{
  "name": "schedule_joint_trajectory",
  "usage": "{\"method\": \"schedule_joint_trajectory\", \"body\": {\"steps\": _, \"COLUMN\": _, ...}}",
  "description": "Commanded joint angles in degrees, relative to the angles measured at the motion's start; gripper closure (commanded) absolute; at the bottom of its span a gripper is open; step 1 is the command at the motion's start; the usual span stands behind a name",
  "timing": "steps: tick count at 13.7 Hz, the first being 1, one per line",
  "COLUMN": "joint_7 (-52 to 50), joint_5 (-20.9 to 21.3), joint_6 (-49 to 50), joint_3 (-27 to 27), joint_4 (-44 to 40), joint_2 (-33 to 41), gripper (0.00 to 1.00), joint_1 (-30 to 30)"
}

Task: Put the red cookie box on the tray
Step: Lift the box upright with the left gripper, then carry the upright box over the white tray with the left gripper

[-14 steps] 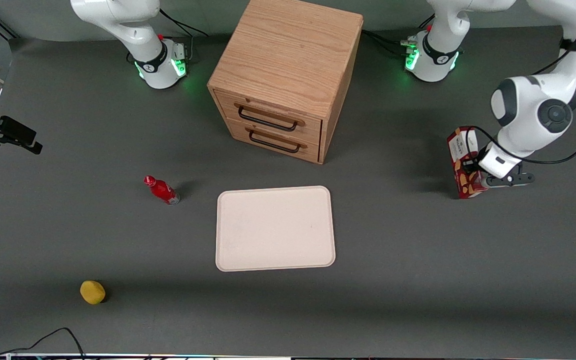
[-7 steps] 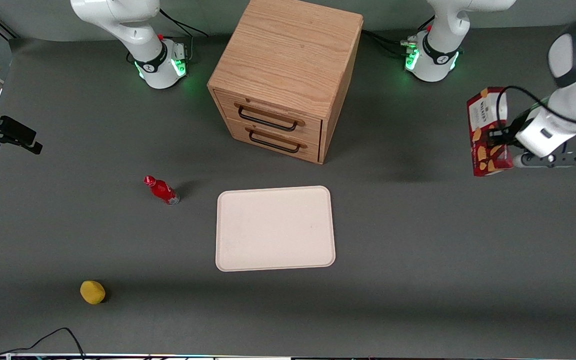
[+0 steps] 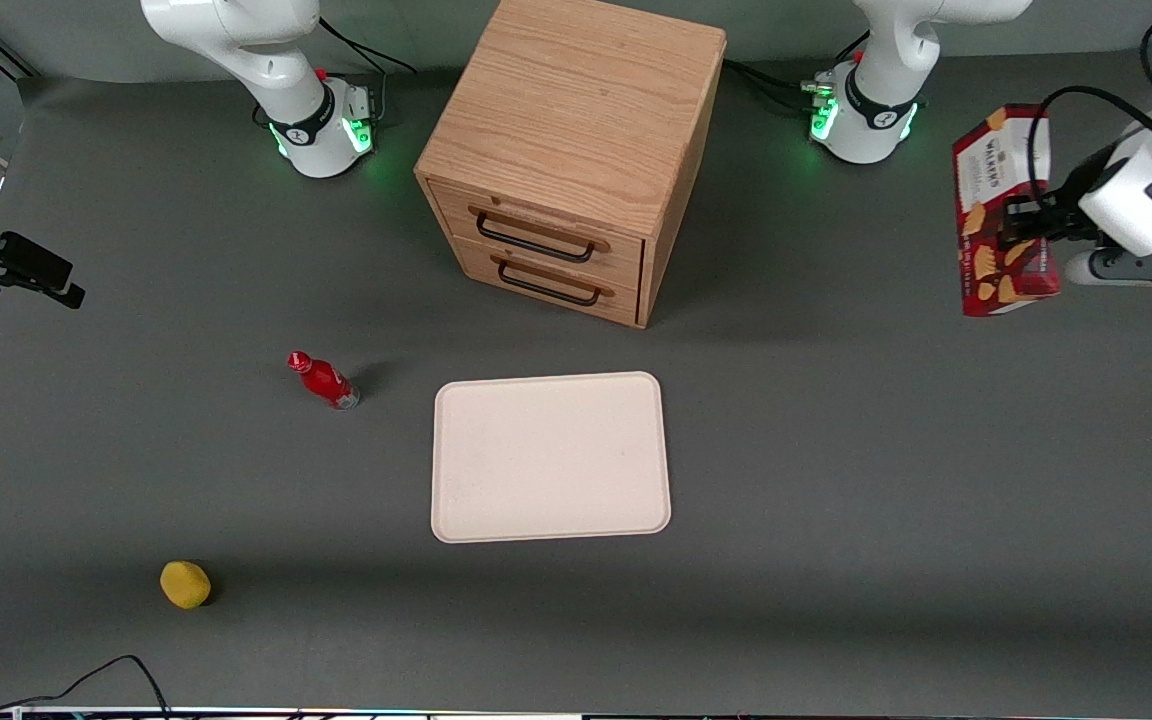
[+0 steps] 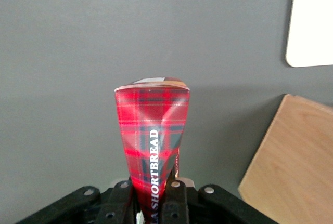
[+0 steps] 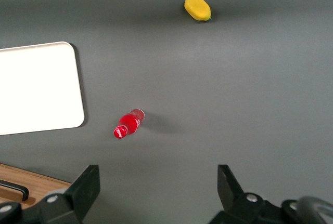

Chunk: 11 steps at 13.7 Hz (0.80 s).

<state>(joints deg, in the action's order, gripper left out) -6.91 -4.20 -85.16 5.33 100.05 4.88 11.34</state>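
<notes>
The red cookie box (image 3: 1002, 210) hangs upright in the air, high above the table at the working arm's end, its white panel uppermost. My gripper (image 3: 1021, 222) is shut on its middle from the side. The left wrist view shows the box's tartan edge (image 4: 152, 146) reading SHORTBREAD, pinched between the black fingers (image 4: 176, 197). The cream tray (image 3: 549, 457) lies flat in the middle of the table, in front of the cabinet's drawers and nearer the front camera, with nothing on it. One corner of the tray (image 4: 311, 21) also appears in the wrist view.
A wooden two-drawer cabinet (image 3: 572, 150) stands at the table's middle, farther from the front camera than the tray. A small red bottle (image 3: 324, 380) and a yellow object (image 3: 185, 584) sit toward the parked arm's end.
My gripper has lifted the red cookie box off the table, carrying it upward and nearer the front camera, out toward the table's edge. Nothing else has moved.
</notes>
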Motion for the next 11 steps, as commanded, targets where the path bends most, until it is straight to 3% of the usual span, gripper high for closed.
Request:
{"method": "schedule_joint_trajectory", "body": {"steps": 1, "joint_7": -12.02, "joint_5": -2.81, "joint_6": 0.96, "joint_3": -5.83, "joint_4": -7.39, "joint_2": -6.00, "gripper": 0.92, "joint_1": 1.32}}
{"method": "schedule_joint_trajectory", "body": {"steps": 2, "joint_7": -17.38, "joint_5": -5.01, "joint_6": 0.18, "joint_3": -8.03, "joint_4": -9.67, "joint_2": -8.37, "gripper": 0.92, "joint_1": 1.32}}
{"method": "schedule_joint_trajectory", "body": {"steps": 6, "joint_7": -37.96, "joint_5": -4.95, "joint_6": -13.24, "joint_3": -19.28, "joint_4": -14.70, "joint_2": -17.95, "gripper": 0.92, "joint_1": 2.02}}
{"method": "schedule_joint_trajectory", "body": {"steps": 9, "joint_7": -48.25, "joint_5": -1.09, "joint_6": -19.86, "joint_3": -21.32, "joint_4": -20.22, "joint_2": -26.47, "gripper": 0.92, "joint_1": 5.61}}
{"method": "schedule_joint_trajectory", "body": {"steps": 11, "joint_7": -53.71, "joint_5": 3.91, "joint_6": -22.93, "joint_3": -21.32, "joint_4": -22.79, "joint_2": -31.22, "gripper": 0.92, "joint_1": 9.04}}
